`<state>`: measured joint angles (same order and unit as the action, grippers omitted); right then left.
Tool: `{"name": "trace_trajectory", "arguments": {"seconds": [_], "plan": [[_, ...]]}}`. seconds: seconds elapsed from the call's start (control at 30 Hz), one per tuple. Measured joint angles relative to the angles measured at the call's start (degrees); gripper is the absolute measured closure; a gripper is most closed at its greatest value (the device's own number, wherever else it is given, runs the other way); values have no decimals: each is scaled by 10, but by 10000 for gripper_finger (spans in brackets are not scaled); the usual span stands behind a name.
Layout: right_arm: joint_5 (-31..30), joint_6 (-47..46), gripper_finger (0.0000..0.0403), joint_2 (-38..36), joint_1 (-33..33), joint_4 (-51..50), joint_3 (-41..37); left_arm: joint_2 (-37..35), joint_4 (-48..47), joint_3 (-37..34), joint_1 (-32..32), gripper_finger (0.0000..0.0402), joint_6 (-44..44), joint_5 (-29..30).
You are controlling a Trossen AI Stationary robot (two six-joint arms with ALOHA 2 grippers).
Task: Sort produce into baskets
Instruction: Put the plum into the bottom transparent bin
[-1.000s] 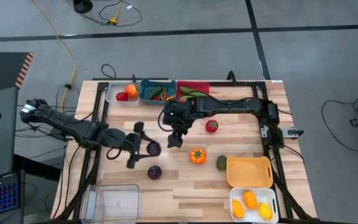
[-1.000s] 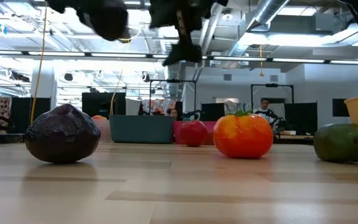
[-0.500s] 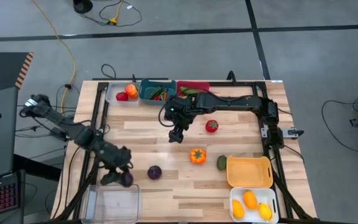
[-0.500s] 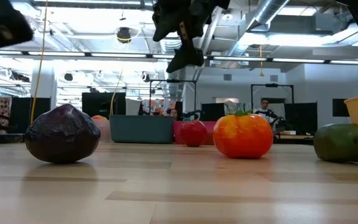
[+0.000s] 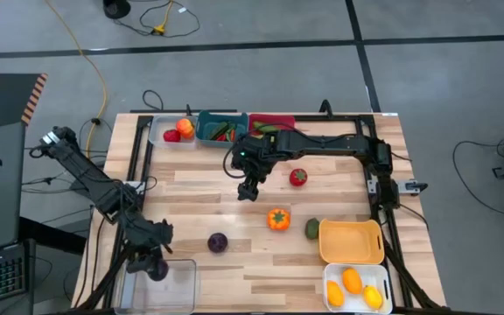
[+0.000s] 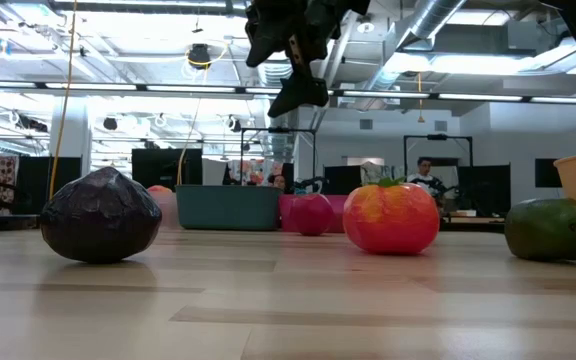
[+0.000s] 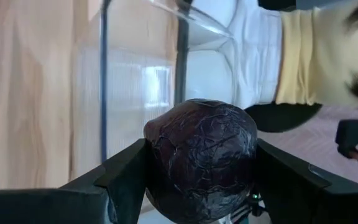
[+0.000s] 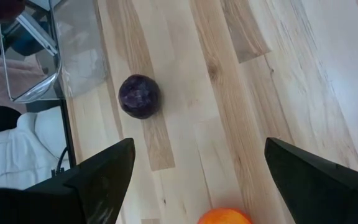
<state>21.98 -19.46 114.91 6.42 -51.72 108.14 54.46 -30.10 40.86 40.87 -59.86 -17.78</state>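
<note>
My left gripper [image 5: 153, 264] is shut on a dark purple wrinkled ball [image 7: 201, 155], over the far edge of the clear basket [image 5: 161, 285] at the table's near left corner. A second purple ball [image 5: 218, 242] rests on the table; it also shows in the low view [image 6: 100, 215] and the right wrist view [image 8: 139, 96]. My right gripper [image 5: 250, 187] is open and empty above the table's middle, high in the low view [image 6: 293, 70]. An orange pepper [image 5: 277, 219], a red tomato [image 5: 297, 178] and a green fruit [image 5: 311, 229] lie on the table. My left gripper pinches the purple ball by two opposite sides [image 7: 156, 155] between its two fingers [image 7: 126, 177]. The fingers slant down from above. The ball is lifted clear, above the clear basket's wall [image 7: 104, 81].
Grey [image 5: 166, 133], teal [image 5: 208, 131] and red [image 5: 278, 120] baskets with produce stand along the far edge. An orange-yellow basket [image 5: 351, 254] and a white basket [image 5: 329, 282] with yellow fruits stand at the near right. Bare wood lies between.
My left gripper has carried the purple ball from the table's middle left toward the near left corner, and now holds it over the clear basket's far edge. The ball has stayed lifted clear.
</note>
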Motion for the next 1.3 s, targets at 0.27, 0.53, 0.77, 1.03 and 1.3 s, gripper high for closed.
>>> {"name": "trace_trajectory", "arguments": {"seconds": [0.27, 0.53, 0.77, 1.03, 1.3], "plan": [[0, 0, 18, 0, 0, 0, 0, 0, -9, 0, 4, 148, -9, 6], [0, -1, 18, 0, 0, -1, 0, 0, -9, 0, 4, 99, 17, 9], [0, -1, 18, 0, 0, -1, 0, 0, -9, 0, 3, 76, 23, 14], [0, 0, 18, 0, 0, -1, 0, 0, 16, 0, 2, 78, 20, 37], [0, 0, 18, 0, 0, -1, 0, 0, 16, 0, 2, 79, 17, 83]]}}
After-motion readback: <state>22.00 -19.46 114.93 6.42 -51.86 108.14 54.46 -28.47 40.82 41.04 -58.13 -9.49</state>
